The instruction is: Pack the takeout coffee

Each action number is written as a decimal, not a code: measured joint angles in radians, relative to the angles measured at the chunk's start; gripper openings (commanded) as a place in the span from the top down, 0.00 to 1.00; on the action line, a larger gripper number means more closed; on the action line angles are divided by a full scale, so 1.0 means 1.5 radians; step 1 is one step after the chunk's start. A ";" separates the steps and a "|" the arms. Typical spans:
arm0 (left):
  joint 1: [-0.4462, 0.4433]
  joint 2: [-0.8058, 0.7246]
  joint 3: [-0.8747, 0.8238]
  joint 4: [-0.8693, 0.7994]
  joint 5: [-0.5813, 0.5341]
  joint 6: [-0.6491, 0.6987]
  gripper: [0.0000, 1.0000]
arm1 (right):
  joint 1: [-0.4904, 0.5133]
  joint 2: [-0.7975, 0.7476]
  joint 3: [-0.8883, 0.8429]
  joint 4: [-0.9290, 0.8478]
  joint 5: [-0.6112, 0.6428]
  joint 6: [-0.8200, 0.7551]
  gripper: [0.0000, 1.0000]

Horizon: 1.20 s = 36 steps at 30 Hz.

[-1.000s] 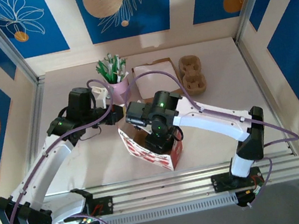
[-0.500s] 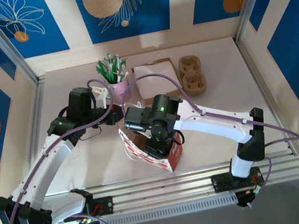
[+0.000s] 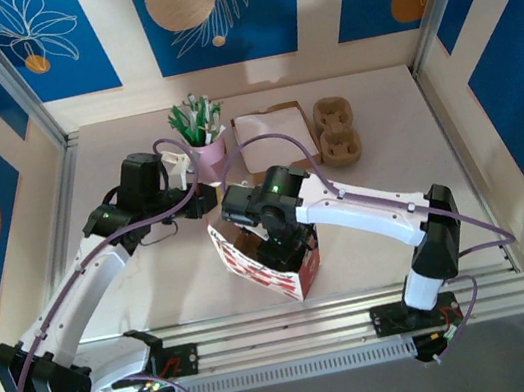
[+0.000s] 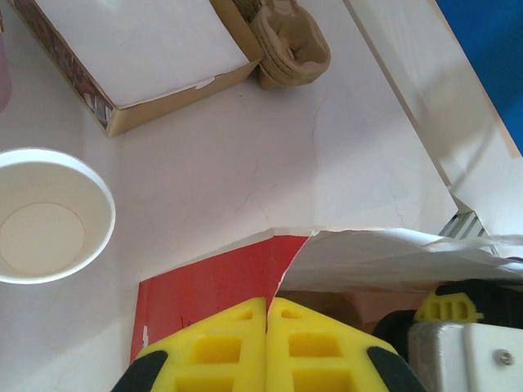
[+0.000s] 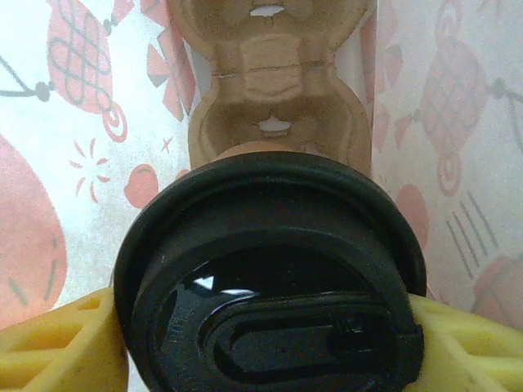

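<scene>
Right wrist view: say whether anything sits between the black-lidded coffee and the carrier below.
Nothing visible does. The black lid, held in the right claw, hangs over the cup carrier; its near pocket is hidden.

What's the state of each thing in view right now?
lidded coffee cup: lid on, gripped by right hand, inside the bag
paper bag: upright, mouth open
left hand: shut, pinching the bag's rim
open paper cup: upright, empty, no lid
pink cup: upright, holding sticks
cup carrier: on the table, no cup in it
</scene>
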 measured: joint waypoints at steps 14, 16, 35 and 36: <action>0.001 0.001 -0.001 0.002 0.003 0.000 1.00 | -0.030 0.007 -0.071 0.055 -0.013 -0.006 0.57; 0.001 0.001 -0.001 0.003 0.004 0.000 1.00 | -0.031 0.007 -0.079 0.060 -0.017 -0.008 0.57; 0.001 0.004 -0.002 0.010 0.023 0.000 1.00 | -0.054 0.006 -0.115 0.092 -0.041 -0.010 0.57; 0.001 0.004 -0.002 0.010 0.024 0.000 1.00 | -0.055 0.006 -0.116 0.094 -0.041 -0.010 0.57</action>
